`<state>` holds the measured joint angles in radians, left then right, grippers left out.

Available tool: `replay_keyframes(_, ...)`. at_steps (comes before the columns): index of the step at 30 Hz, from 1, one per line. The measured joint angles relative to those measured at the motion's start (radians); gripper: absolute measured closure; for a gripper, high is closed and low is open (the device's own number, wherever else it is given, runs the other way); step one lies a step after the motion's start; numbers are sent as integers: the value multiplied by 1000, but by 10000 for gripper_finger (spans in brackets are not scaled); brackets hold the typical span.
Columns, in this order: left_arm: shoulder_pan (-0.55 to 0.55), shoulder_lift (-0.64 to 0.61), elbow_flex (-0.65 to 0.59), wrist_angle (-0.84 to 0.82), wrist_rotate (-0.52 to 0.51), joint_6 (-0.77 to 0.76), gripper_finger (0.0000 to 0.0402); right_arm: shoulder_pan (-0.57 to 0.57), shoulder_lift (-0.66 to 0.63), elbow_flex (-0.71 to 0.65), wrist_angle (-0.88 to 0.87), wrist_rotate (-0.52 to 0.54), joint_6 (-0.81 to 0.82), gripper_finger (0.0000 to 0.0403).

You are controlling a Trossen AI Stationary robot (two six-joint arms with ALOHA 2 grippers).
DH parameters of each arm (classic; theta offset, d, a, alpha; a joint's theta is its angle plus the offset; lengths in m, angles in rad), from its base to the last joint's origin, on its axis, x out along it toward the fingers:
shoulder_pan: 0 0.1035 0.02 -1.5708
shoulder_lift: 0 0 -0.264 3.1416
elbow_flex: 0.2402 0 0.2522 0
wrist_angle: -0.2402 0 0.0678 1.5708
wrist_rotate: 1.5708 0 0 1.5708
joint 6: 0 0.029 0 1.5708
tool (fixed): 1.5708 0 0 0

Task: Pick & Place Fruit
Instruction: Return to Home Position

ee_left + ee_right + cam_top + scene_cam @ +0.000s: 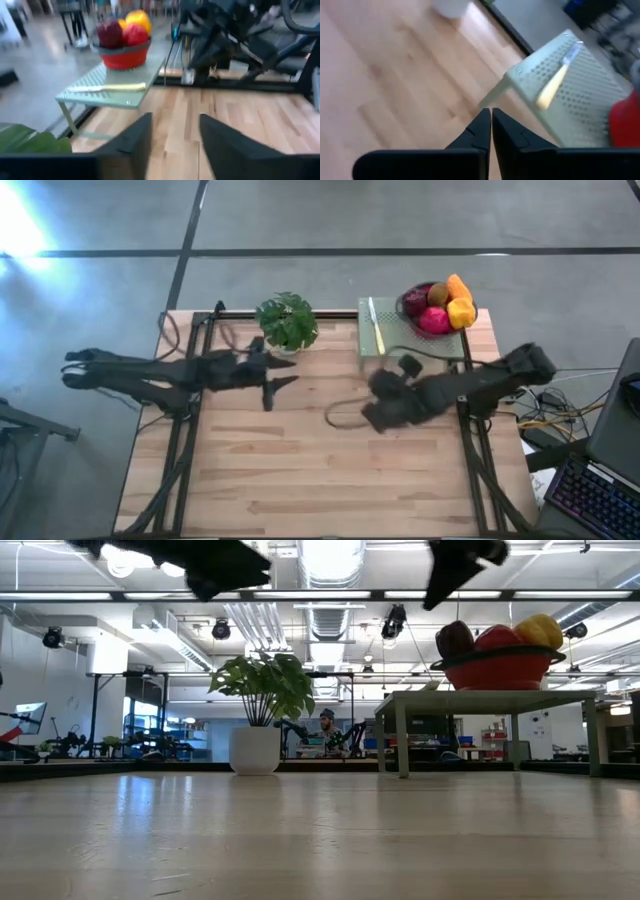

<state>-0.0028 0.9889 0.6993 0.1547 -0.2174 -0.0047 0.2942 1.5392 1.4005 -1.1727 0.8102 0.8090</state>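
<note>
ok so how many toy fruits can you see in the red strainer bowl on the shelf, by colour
dark maroon toy fruit: 1
brown toy fruit: 1
orange toy fruit: 1
yellow toy fruit: 1
bright red toy fruit: 1
total: 5 showing in the red strainer bowl; any underneath are hidden

The left arm and right arm are matte black, built of slim jointed links. The left hand and right hand each carry two dark, wedge-shaped fingers.
</note>
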Motion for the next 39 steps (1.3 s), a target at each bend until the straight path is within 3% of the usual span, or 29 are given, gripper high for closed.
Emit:
replay_keyframes(5, 0, -168, -262, 251, 37, 84, 342, 79, -184, -229, 179, -11, -9, 394)
replay_keyframes(9, 12, -288, -380, 298, 68, 111, 394, 77, -348, -417, 465, -112, -177, 394)
replay_keyframes(14, 38, -399, -448, 269, 141, 112, 393, 8, -524, -662, 874, -344, -486, 394)
replay_keyframes(20, 91, -514, -460, 49, 143, 88, 396, -150, -734, -873, 923, -501, -560, 394)
replay_keyframes(29, 105, -677, -467, -110, 180, 86, 396, -293, -1046, -1107, 1090, -732, -701, 394)
replay_keyframes(35, 104, -737, -519, -102, 149, 66, 392, -298, -1155, -1194, 1078, -648, -712, 394)
replay_keyframes(39, 104, -737, -550, -120, 128, 77, 382, -297, -1177, -1238, 1078, -646, -725, 394)
